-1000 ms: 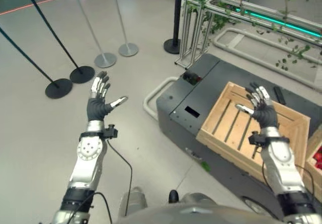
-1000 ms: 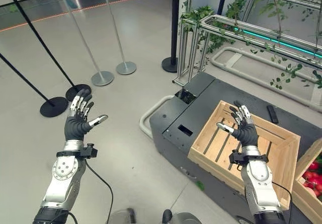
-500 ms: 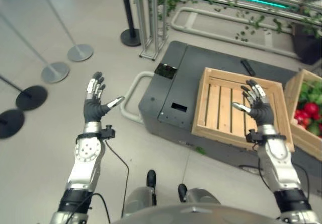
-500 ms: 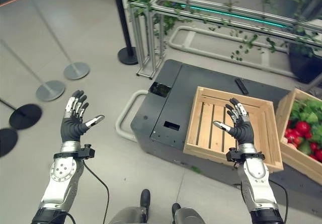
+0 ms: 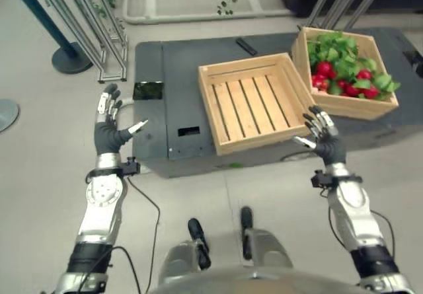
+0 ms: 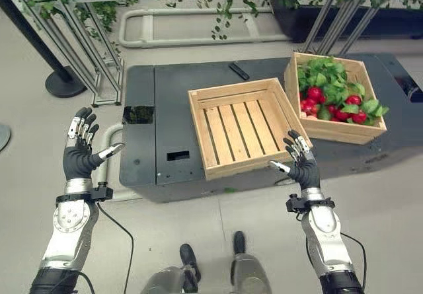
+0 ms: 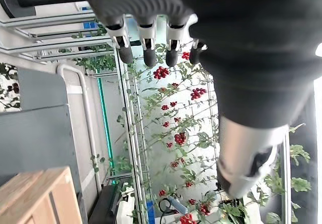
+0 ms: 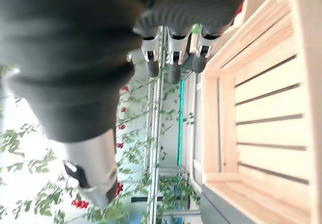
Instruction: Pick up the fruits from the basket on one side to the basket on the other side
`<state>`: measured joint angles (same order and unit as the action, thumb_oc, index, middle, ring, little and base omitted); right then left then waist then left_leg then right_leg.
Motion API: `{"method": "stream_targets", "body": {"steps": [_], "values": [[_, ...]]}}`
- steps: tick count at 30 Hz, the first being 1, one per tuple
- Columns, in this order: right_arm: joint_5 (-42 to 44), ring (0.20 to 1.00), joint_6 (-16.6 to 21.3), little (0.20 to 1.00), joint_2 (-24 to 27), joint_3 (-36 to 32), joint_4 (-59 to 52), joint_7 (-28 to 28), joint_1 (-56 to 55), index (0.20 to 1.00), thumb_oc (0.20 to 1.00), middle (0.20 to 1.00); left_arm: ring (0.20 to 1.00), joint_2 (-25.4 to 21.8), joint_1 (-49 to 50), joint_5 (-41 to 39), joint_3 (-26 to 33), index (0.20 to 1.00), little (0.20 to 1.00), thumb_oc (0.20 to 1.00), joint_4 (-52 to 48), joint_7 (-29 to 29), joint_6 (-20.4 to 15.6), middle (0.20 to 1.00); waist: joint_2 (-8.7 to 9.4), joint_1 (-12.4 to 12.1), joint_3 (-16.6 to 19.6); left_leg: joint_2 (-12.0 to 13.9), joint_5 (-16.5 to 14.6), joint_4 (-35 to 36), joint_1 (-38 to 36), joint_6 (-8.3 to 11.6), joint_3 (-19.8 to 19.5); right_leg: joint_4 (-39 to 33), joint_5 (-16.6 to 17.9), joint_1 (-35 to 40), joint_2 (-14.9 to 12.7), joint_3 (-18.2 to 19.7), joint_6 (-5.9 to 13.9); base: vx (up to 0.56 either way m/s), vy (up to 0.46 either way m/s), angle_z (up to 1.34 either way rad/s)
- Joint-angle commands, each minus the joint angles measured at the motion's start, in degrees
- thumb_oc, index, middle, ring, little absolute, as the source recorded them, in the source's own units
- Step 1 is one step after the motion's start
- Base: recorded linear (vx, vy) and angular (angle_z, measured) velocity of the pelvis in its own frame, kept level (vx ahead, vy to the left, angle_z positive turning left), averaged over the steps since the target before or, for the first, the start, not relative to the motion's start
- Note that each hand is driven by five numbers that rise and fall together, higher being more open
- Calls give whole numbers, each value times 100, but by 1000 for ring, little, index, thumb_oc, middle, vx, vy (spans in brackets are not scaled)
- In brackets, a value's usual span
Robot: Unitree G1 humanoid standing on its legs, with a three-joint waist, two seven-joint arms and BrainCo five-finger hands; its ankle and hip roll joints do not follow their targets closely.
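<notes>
Your left hand (image 5: 109,134) hung in the air with its fingers spread wide and nothing in it, out over the floor beside the dark grey flat-topped platform (image 5: 165,76). Your right hand (image 5: 324,142) was just as wide and just as bare, raised off the near edge of that platform. The fruit sat in the far slatted wooden crate (image 5: 367,106), a heap of red round fruits (image 5: 344,82) under green leaves (image 5: 337,46). Just beside it, on your left, stood the pale slatted wooden crate with nothing inside (image 5: 254,102). A small black remote-like bar (image 5: 246,45) lay on the deck behind it.

Here was the worry, to my eye: the full crate stood well off to your right and farther back than either palm. A reach from there would likely have been long and slanted, so the wrist could have clipped the crate wall. The leaves hid much of the fruit, so fingers might have closed on greenery or bruised something soft.
</notes>
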<state>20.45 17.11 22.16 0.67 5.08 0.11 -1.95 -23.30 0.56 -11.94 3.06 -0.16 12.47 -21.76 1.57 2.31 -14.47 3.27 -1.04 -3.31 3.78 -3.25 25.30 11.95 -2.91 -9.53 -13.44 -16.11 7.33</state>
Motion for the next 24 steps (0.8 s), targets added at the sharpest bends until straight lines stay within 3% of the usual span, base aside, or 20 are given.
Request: {"method": "stream_targets", "body": {"steps": [1, 3, 5, 8, 13, 14, 16, 18, 19, 20, 21, 22, 23, 24], "values": [[-189, 1000, 196, 1000, 146, -44, -92, 88, 227, 1000, 1000, 1000, 1000, -172, 225, 185, 277, 1000, 1000, 1000, -321, 20, -322, 1000, 180, -129, 230, 189, -472, -583, -41, 396, -216, 234, -49, 94, 133, 309, 160, -19, -90, -31], [-142, 1000, 173, 1000, 150, -30, -45, 131, 207, 1000, 1000, 1000, 1000, -140, 279, 162, 309, 1000, 1000, 1000, -308, -2, -336, 1000, 240, -121, 247, 206, -493, -606, -74, 417, -111, -110, 6, 212, 200, 406, 162, -7, -143, -78], [-204, 1000, 150, 1000, 262, -14, -1, 130, 183, 1000, 1000, 1000, 1000, -22, 271, -14, 212, 1000, 1000, 1000, -106, -96, -349, 1000, 226, -53, 268, 336, -471, -722, -118, 469, -82, -263, 7, 256, 467, 836, 112, 68, -245, -94], [-130, 1000, 136, 1000, 274, -11, -8, 163, 154, 1000, 1000, 1000, 1000, 14, 257, -110, 142, 1000, 1000, 1000, -1, -145, -353, 1000, 206, -13, 265, 406, -451, -726, -179, 495, -54, -236, -13, 265, 534, 887, 72, 46, -136, -26], [-37, 1000, 146, 1000, 369, -212, -74, 151, -82, 1000, 1000, 1000, 1000, 103, 221, -172, -165, 1000, 1000, 1000, 207, -358, -280, 1000, 154, 175, 270, 687, -350, -971, -222, 706, -165, -260, -165, 442, 780, 874, -124, 32, -243, 0], [49, 1000, 181, 1000, 387, -284, -164, 153, -164, 1000, 1000, 1000, 1000, 117, 159, -201, -243, 1000, 1000, 1000, 254, -397, -266, 1000, 157, 195, 214, 946, -201, -1564, -32, 872, -265, -308, -242, 587, 904, 847, -270, 35, -264, 19], [87, 1000, 221, 1000, 419, -326, -188, 94, -204, 1000, 1000, 1000, 1000, 148, 125, -218, -344, 1000, 1000, 1000, 275, -432, -241, 1000, 172, 143, 115, 1189, 210, -2160, 156, 1048, -490, -375, -310, 799, 1053, 862, -426, 36, -279, 34], [133, 1000, 244, 1000, 426, -360, -191, 30, -191, 1000, 1000, 1000, 1000, 175, 95, -209, -429, 1000, 1000, 1000, 297, -408, -240, 1000, 194, 81, 39, 1041, 255, -2422, 368, 1072, -972, -419, -307, 876, 1086, 896, -493, -11, -114, 12], [134, 1000, 244, 1000, 425, -362, -192, 30, -186, 1000, 1000, 1000, 1000, 174, 89, -207, -428, 1000, 1000, 1000, 298, -406, -241, 1000, 202, 89, 50, 1027, 290, -2398, 386, 1062, -974, -435, -279, 859, 1078, 889, -496, 2, -10, -14], [144, 1000, 262, 1000, 406, -346, -172, -21, -153, 1000, 1000, 1000, 1000, 187, 105, -201, -455, 1000, 1000, 1000, 265, -364, -234, 1000, 182, 73, 77, 877, 236, -2098, 396, 1008, -1252, -440, -295, 839, 1089, 919, -466, 61, 55, -12], [112, 1000, 277, 1000, 394, -321, -137, -72, -96, 1000, 1000, 1000, 1000, 201, 110, -177, -478, 1000, 1000, 1000, 273, -301, -245, 1000, 123, 42, 168, 689, 40, -1272, 409, 907, -1585, -480, -299, 818, 1111, 989, -375, 70, 56, -7], [112, 1000, 277, 1000, 394, -321, -137, -72, -96, 1000, 1000, 1000, 1000, 201, 110, -177, -478, 1000, 1000, 1000, 273, -301, -245, 1000, 123, 42, 168, 689, 40, -1272, 409, 907, -1585, -480, -299, 818, 1111, 989, -375, 95, 111, 21], [87, 1000, 296, 1000, 416, -271, -114, -70, -56, 1000, 1000, 1000, 1000, 204, 108, -165, -490, 1000, 1000, 1000, 261, -267, -267, 1000, 43, 29, 227, 664, 218, -531, 252, 918, -1755, -439, -313, 763, 1133, 1018, -291, 43, 69, 20], [87, 1000, 296, 1000, 416, -271, -114, -70, -56, 1000, 1000, 1000, 1000, 204, 109, -165, -490, 1000, 1000, 1000, 261, -267, -267, 1000, 44, 28, 226, 663, 222, -523, 246, 917, -1752, -438, -314, 764, 1131, 1019, -291, 47, 90, 10]]}}
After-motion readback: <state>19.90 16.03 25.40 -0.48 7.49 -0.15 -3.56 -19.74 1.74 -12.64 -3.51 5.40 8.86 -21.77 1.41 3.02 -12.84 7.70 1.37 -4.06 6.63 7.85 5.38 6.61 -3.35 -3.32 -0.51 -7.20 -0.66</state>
